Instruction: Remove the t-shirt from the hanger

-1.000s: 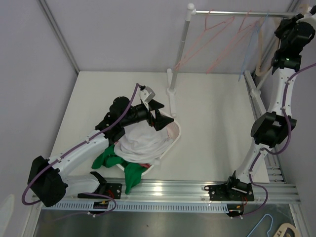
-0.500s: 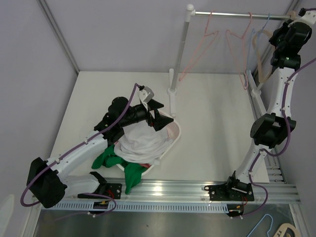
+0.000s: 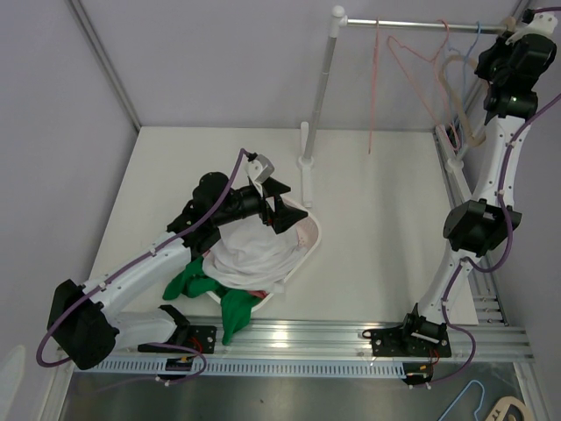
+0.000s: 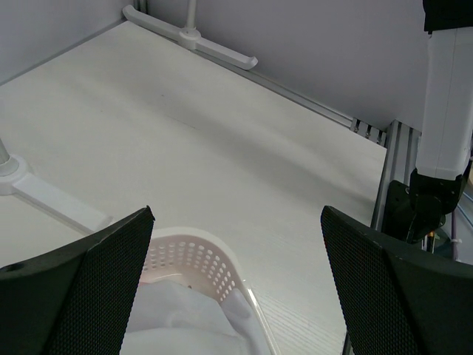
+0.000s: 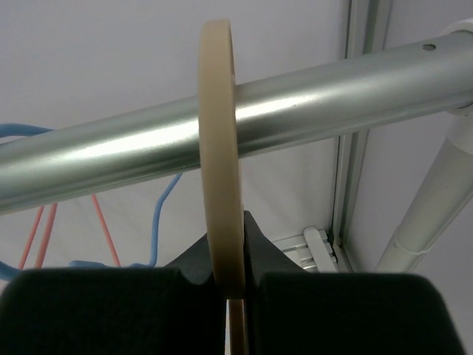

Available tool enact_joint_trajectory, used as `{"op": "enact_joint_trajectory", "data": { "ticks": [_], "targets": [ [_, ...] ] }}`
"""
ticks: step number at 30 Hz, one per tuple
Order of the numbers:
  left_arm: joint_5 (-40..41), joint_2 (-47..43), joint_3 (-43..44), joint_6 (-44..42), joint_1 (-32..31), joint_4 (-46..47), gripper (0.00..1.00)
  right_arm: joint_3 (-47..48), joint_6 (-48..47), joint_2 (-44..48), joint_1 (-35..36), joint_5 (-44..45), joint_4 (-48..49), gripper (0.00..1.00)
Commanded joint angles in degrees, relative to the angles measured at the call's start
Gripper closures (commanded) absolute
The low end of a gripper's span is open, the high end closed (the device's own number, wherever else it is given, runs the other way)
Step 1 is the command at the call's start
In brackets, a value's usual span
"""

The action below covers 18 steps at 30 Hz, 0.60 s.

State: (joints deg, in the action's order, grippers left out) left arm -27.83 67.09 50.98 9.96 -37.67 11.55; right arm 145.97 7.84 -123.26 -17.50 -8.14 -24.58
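Observation:
A white t-shirt [image 3: 254,254] lies bunched in the white perforated basket [image 3: 312,239], apart from any hanger. My left gripper [image 3: 282,203] hovers just above the basket's far rim, open with nothing between its fingers; the left wrist view shows it [image 4: 236,222] over the t-shirt [image 4: 177,318] and the basket rim [image 4: 214,248]. My right gripper [image 3: 513,39] is high at the right end of the metal rail [image 3: 412,25]. There it [image 5: 233,285] is shut on the beige hanger [image 5: 220,148], whose hook sits over the rail [image 5: 318,81]. The beige hanger [image 3: 458,88] carries no garment.
Pink wire hangers [image 3: 412,66] and a blue one [image 3: 474,33] hang bare on the rail. The rack's post [image 3: 323,88] and foot [image 3: 304,175] stand behind the basket. A green garment [image 3: 197,282] spills over the basket's near side. The right arm's base [image 4: 443,111] rises at the table's near edge, toward the right.
The hangers on the rail have swung from tilted left to hanging nearly straight down. The right gripper has shifted slightly at the rail with the beige hanger. The left arm has not moved.

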Motion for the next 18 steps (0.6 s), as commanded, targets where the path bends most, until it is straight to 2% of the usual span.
{"op": "enact_joint_trajectory", "data": {
  "ticks": [1,15,16,17,18],
  "targets": [
    [-1.17,-0.12,0.79,-1.34,0.58,0.75,0.01,1.33,-1.33,-2.16,-0.35,-3.2,-6.09,1.0],
    [-1.52,0.23,0.79,-1.34,0.67,1.02,0.0,-1.04,-1.69,1.71,-1.14,-4.96,-10.84,0.99],
    [-1.61,0.23,0.7,-1.34,0.67,1.1,0.01,-1.3,-1.51,1.8,-1.14,-4.78,-10.75,0.9],
    [-1.61,0.32,0.7,-1.34,0.67,1.02,0.01,-2.17,-1.33,2.41,-1.05,-4.78,-10.41,0.73],
    [-1.61,0.32,0.7,-1.43,0.58,1.02,0.01,-2.7,-1.07,2.67,-1.05,-4.95,-9.79,0.7]
  ]
}}
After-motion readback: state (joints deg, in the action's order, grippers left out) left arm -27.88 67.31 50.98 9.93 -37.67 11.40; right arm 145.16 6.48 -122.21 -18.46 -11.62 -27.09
